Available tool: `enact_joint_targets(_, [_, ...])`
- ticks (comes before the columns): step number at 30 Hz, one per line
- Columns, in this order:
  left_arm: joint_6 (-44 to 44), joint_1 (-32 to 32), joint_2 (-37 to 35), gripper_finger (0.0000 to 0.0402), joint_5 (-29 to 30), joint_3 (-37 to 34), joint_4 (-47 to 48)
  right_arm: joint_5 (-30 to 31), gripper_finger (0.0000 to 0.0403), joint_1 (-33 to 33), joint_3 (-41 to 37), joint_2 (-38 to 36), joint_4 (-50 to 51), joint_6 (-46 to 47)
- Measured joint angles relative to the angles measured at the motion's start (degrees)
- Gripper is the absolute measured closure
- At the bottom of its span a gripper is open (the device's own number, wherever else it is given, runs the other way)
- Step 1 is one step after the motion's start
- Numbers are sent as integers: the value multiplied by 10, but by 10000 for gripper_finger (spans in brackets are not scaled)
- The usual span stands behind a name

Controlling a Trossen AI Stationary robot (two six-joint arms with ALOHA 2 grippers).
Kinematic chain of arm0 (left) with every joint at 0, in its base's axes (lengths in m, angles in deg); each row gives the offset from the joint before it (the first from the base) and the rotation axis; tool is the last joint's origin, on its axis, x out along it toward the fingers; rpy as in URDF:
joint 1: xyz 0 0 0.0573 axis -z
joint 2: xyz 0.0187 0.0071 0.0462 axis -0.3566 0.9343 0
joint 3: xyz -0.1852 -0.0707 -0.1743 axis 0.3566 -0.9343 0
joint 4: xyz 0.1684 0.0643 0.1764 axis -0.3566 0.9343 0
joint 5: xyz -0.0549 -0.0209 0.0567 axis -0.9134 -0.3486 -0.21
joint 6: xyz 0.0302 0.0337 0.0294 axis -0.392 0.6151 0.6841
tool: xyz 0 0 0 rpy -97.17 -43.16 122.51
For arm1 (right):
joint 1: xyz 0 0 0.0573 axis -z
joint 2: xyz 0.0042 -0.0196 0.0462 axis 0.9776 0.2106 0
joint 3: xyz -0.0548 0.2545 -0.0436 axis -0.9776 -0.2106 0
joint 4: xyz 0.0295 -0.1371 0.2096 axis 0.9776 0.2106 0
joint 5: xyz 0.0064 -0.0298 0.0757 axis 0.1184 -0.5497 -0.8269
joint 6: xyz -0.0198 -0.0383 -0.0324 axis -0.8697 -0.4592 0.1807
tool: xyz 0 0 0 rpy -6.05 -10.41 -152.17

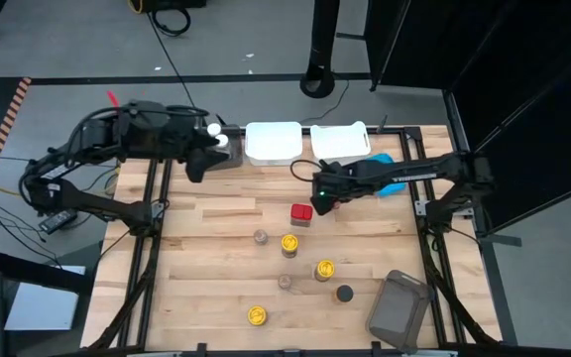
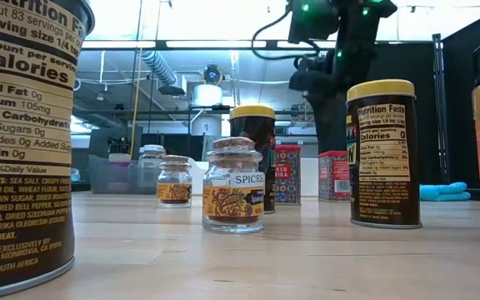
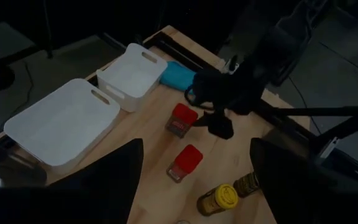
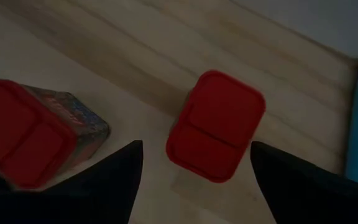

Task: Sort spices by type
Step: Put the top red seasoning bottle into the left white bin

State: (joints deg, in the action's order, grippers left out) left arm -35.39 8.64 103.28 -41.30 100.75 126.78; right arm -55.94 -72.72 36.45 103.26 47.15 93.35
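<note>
Small spice jars stand on the wooden table. Two red square-capped jars stand near the middle: one (image 4: 216, 124) lies right below my open right gripper (image 4: 194, 180) (image 1: 317, 203), between the lines of its fingers and untouched. The other (image 4: 23, 140) (image 1: 301, 213) stands beside it. Yellow-lidded jars (image 1: 289, 242) (image 1: 324, 270) (image 1: 257, 315), two clear glass jars (image 1: 260, 237) (image 1: 285, 282) and a black-capped jar (image 1: 344, 294) stand nearer the near edge. My left gripper (image 1: 198, 167) (image 3: 194, 180) is open at the far left, beside white-capped jars (image 1: 216, 134).
Two white tubs (image 1: 274, 142) (image 1: 340, 142) sit at the far edge, with a blue cloth (image 1: 390, 177) beside them under the right arm. A grey bin (image 1: 399, 307) lies at the near right corner. Another grey bin (image 1: 228, 157) sits by the left gripper.
</note>
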Motion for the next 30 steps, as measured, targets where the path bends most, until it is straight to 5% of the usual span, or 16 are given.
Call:
enact_joint_targets(14, [0, 0, -1, 100, 11, 0, -1, 13, 102, 23, 1, 46, 0, -3])
enact_joint_targets(30, [0, 0, -1, 100, 15, 0, -1, -41, 92, 93, 0, 46, -42, -83])
